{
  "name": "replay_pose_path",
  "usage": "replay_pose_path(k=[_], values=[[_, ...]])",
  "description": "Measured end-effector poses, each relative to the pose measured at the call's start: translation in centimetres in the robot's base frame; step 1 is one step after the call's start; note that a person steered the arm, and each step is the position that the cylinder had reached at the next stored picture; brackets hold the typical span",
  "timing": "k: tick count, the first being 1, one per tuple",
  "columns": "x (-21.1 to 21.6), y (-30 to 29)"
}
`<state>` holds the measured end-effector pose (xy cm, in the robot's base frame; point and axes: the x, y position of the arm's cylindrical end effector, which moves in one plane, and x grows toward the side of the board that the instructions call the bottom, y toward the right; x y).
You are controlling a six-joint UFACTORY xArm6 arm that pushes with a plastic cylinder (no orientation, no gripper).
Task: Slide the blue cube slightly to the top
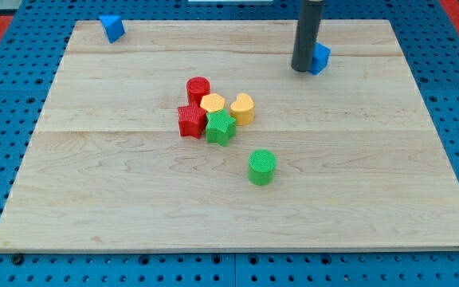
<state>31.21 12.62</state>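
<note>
A blue cube (321, 58) sits near the view's top right of the wooden board (94, 191). My dark rod comes down from the view's top, and my tip (302, 69) rests on the board right against the cube's left side, hiding part of it. A second blue block (111, 28), wedge-like in shape, lies at the board's top left corner, far from my tip.
A tight cluster sits mid-board: a red cylinder (198, 88), a yellow block (212, 104), a yellow heart (243, 108), a red star (190, 120) and a green star (221, 127). A green cylinder (262, 167) stands alone below them.
</note>
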Motion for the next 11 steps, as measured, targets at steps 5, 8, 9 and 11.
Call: replay_pose_path(k=[5,8,9,11], values=[[-0.4,4.0],[-2.9,3.4],[-1.9,3.3],[-6.2,11.9]])
